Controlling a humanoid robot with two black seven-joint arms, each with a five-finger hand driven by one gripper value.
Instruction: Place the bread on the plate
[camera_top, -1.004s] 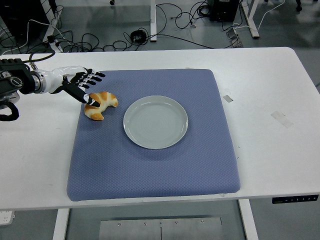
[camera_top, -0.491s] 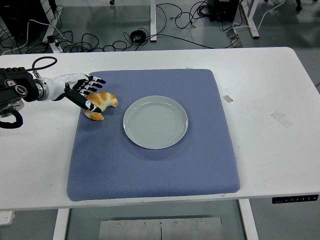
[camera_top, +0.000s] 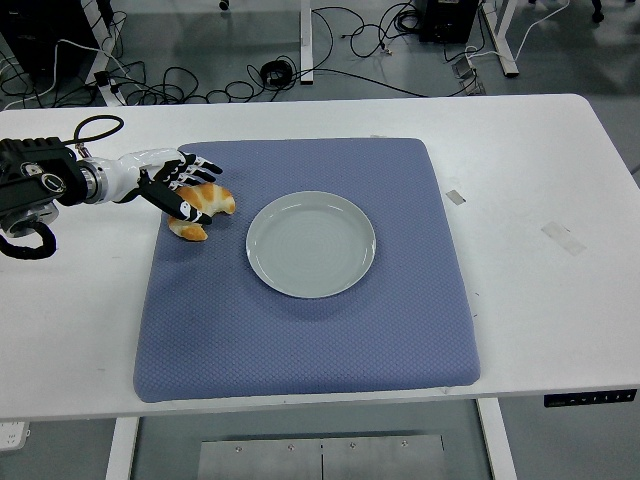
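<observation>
Golden croissant (camera_top: 205, 206) under left hand (camera_top: 172, 180) fingertips

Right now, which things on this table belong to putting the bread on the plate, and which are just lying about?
In the job:
- bread, a croissant on the blue mat, left of the plate
- plate, nothing on it
- left hand, at the bread
- blue mat, under both

Lying about:
- tape strips on the white table
- cables on the floor behind
</observation>
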